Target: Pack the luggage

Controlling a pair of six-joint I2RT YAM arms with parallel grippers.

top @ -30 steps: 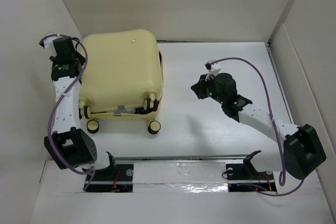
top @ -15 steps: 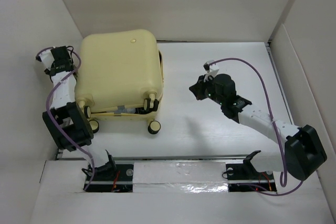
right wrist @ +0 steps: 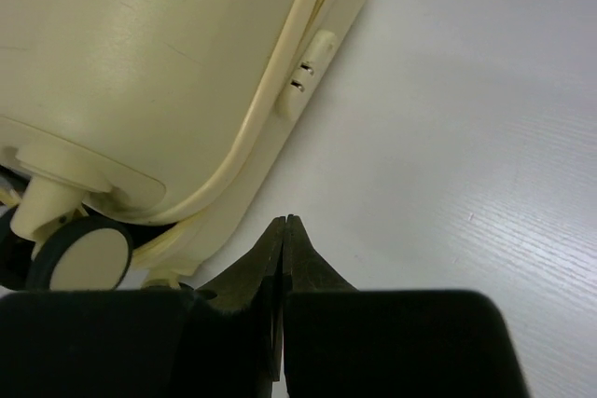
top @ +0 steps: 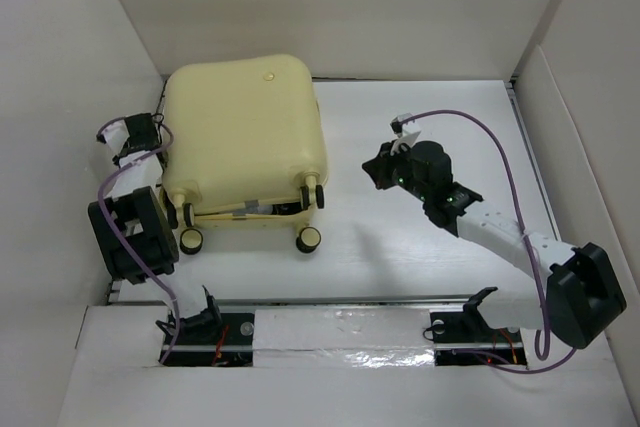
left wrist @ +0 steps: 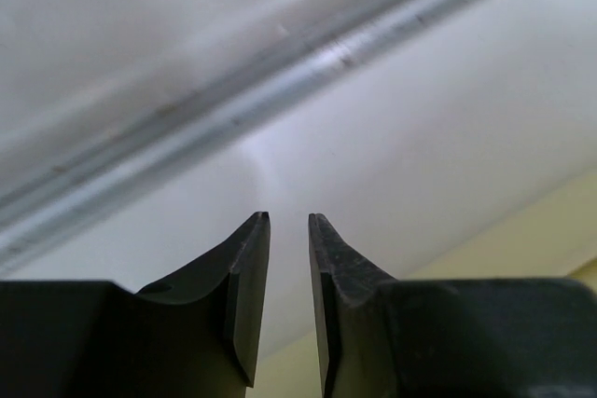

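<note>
We see the luggage [top: 245,137] has shifted right; our left gripper [left wrist: 289,219] is slightly ajar, empty, the right gripper [right wrist: 284,221] pressed closed, empty.

White tabletop [top: 380,247] boxed by plain white walls [top: 350,7], soft even light

white tabletop [top: 420,257] carries the pale yellow luggage [top: 245,137], lying flat at about 10 o'clock, close to left wall [top: 60,67], wheels [top: 308,239] toward 6 o'clock
</note>
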